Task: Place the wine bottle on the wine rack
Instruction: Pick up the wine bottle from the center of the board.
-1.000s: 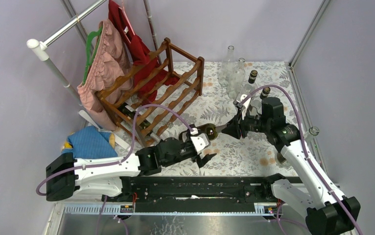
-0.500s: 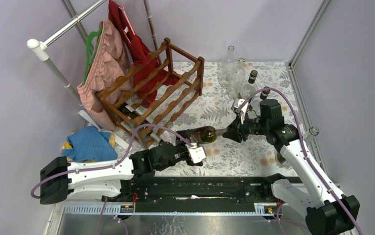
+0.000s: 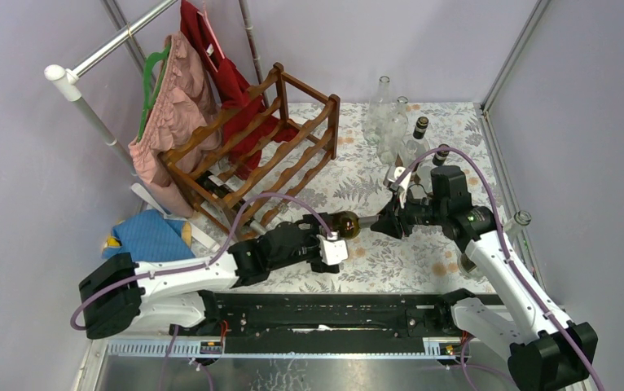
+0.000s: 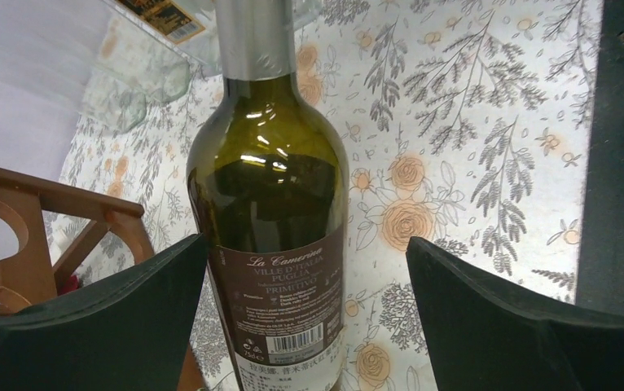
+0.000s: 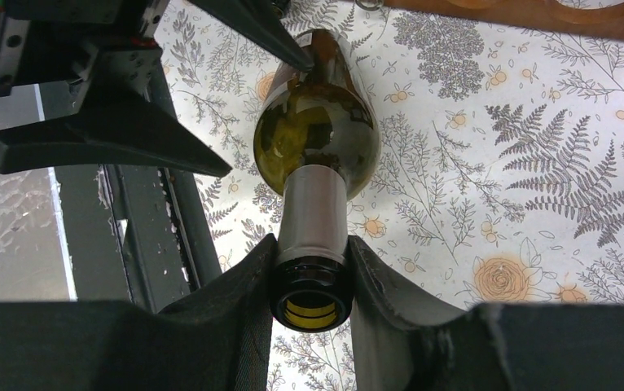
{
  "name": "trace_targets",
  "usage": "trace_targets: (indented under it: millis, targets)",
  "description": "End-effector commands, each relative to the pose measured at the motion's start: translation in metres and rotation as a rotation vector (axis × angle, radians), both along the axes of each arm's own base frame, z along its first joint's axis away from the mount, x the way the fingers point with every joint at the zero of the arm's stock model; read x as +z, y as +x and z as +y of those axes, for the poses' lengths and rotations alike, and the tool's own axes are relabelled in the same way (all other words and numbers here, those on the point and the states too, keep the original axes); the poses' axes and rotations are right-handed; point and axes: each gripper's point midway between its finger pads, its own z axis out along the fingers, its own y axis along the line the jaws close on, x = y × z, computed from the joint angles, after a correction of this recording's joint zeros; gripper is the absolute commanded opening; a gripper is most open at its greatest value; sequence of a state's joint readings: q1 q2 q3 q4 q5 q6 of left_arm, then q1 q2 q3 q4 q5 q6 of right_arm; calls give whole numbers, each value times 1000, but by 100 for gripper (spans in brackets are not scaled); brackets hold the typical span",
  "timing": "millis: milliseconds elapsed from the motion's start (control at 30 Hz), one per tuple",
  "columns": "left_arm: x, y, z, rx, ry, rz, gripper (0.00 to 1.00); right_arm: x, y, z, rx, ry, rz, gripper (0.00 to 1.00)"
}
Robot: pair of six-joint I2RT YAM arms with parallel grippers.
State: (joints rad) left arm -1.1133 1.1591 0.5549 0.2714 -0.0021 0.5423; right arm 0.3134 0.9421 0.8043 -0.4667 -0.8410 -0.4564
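Closest to the arm bases, the left pincer (image 4: 305,269) stands wide open. Its black fingers (image 4: 97,326) flank the labelled body of the dark green glass wine bottle (image 4: 272,187). One finger sits just beside the label, though I cannot tell whether it touches.

A little farther out, the right pincer (image 5: 310,269) is clamped on the bottle's silver-foiled neck, just below the mouth. The bottle lies roughly level in the air above the floral-patterned tabletop (image 3: 410,261), between the two arms, with its base pointing toward the left arm.

Farther back on the left, the dark reddish-brown wooden wine rack (image 3: 252,155) with scalloped rails is well apart from the bottle. Something dark lies in a lower tier, but it is too small to identify. A cluster of clear glass bottles (image 3: 386,118) stands at the far edge.

As I judge it, the pick-up is done and a handover is in hand but not completed. The left pincer has yet to close on the body and the right to let go of the neck. After that comes the whole carry and laying the bottle into a scalloped cradle. The task looks less than halfway done.
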Motion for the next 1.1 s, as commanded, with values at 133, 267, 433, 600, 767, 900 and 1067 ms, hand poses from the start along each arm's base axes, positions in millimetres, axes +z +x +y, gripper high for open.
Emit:
trace_targets:
  millis: [133,267,433,600,767,900,1067]
  targets:
    - [19,24,-15,-13,-74,-25,98,6,-6,6,70,20,-17,0]
    - [9,26,-21,-27,-47,-4,93,5,-7,5,78,13,-21,0]
    - [5,29,-24,-41,-36,12,88,6,-9,4,89,6,-32,1]
    - [-3,31,-21,-64,-39,37,89,7,-11,4,101,2,-37,2]
    - [-14,34,-19,-69,-36,84,97,7,-12,4,105,2,-39,3]
    - [-20,35,-21,-73,-38,106,99,7,-12,4,109,2,-37,3]
    - [-20,38,-22,-69,-34,128,78,6,-13,4,112,2,-31,5]
